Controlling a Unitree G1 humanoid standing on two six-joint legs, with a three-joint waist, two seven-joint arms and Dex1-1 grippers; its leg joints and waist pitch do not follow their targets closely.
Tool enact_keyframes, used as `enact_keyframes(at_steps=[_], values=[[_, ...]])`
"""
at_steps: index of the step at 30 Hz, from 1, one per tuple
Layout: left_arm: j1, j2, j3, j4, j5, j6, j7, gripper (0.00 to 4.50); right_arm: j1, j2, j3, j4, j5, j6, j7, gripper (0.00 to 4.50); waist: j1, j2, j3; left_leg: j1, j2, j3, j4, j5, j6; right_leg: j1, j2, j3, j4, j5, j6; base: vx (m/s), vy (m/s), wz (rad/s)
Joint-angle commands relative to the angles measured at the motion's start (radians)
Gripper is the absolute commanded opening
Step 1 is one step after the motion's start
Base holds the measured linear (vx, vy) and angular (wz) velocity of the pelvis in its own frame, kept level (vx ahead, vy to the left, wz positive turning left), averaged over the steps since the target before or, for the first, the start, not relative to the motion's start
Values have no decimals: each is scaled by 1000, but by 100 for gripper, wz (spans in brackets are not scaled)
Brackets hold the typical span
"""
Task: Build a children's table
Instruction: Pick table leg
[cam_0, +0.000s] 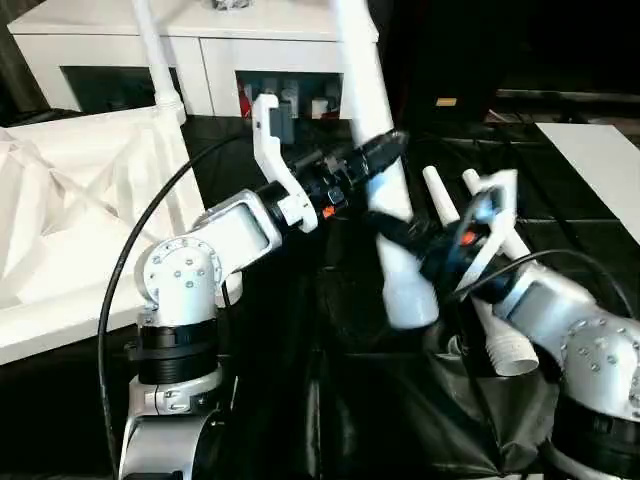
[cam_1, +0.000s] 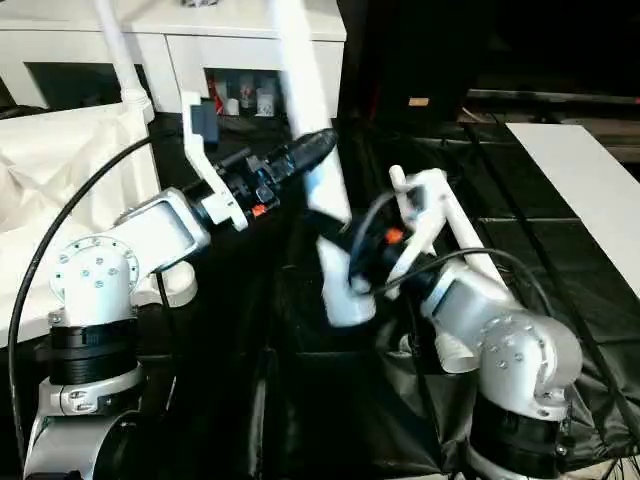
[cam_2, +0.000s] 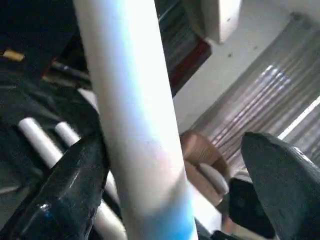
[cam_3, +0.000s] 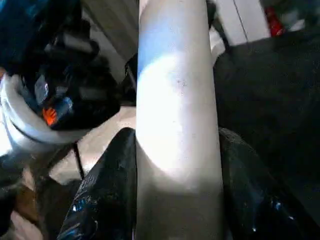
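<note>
**One leg held up over the dark bench**

We hold a white table leg (cam_0: 385, 200) steeply tilted in our right claw (cam_3: 175, 165), whose two fingers press its sides near the wide lower end. Our left claw (cam_2: 175, 170) stands wide around the same leg higher up, with a gap on one side. The tabletop (cam_0: 70, 210) lies ribbed side up at our left, one leg (cam_0: 160, 60) standing in its corner socket. Two spare legs (cam_0: 480, 290) lie beside our right arm.
</note>
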Motion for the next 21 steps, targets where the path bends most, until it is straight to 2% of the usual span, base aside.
enact_keyframes(at_steps=[1, 3, 4, 5, 9, 11, 14, 17, 19, 21], values=[[-7, 8, -13, 17, 32, 0, 30, 450, -4, -25, 33, -43, -42, -48, -3, 182, 3, -3, -70, 40, 65, -33, -83, -254, -66, 19, -60, 30, -96, -207, -111, 0, 0, 0], [-15, 3, 1, 37, 41, -7, 63, 450, 3, -61, 95, -54, -97, -100, -2, 182, 3, -2, -71, 40, 66, -34, -83, -242, -68, 20, -59, 30, -95, -182, -110, 0, 0, 0], [-20, 2, 7, 47, 47, -16, 76, 420, 4, -65, 117, -58, -119, -120, -11, 182, 2, 0, -71, 41, 67, -34, -83, -240, -68, 20, -58, 29, -93, -158, -113, 0, 0, 0], [-20, 1, 8, 48, 47, -17, 78, 420, 3, -66, 120, -58, -122, -123, -13, 182, 1, -1, -73, 40, 66, -34, -83, -231, -62, 22, -58, 28, -93, -135, -119, 0, 0, 0], [-31, 2, 29, 71, 76, -40, 135, 400, -9, -82, 207, -46, -252, -258, -81, 182, 1, 0, -74, 41, 66, -32, -80, -215, -53, 20, -57, 28, -90, -85, -148, 0, 0, 0], [-31, 4, 29, 73, 82, -43, 139, 374, -9, -88, 222, -43, -268, -271, -82, 182, 0, 0, -72, 40, 65, -32, -80, -216, -49, 23, -57, 28, -89, -78, -153, 0, 0, 0], [-30, -3, 32, 72, 73, -46, 146, 355, 4, -117, 277, -35, -315, -316, -74, 182, 0, 1, -72, 40, 66, -32, -79, -216, -36, 26, -57, 27, -88, -62, -163, 0, 0, 0], [-28, -6, 30, 69, 69, -45, 150, 327, 8, -122, 289, -29, -334, -333, -79, 182, -2, 0, -70, 38, 65, -30, -77, -219, -25, 26, -58, 29, -88, -56, -171, 0, 0, 0], [-28, -9, 28, 67, 67, -46, 149, 295, 9, -133, 310, -21, -362, -359, -83, 182, -2, 0, -70, 38, 66, -31, -77, -220, -18, 27, -58, 28, -89, -64, -177, 0, 0, 0], [-30, -14, 29, 67, 63, -50, 147, 284, 10, -141, 335, -11, -392, -393, -89, 182, -2, -1, -69, 38, 66, -31, -77, -224, -14, 27, -58, 28, -89, -66, -180, 0, 0, 0]])
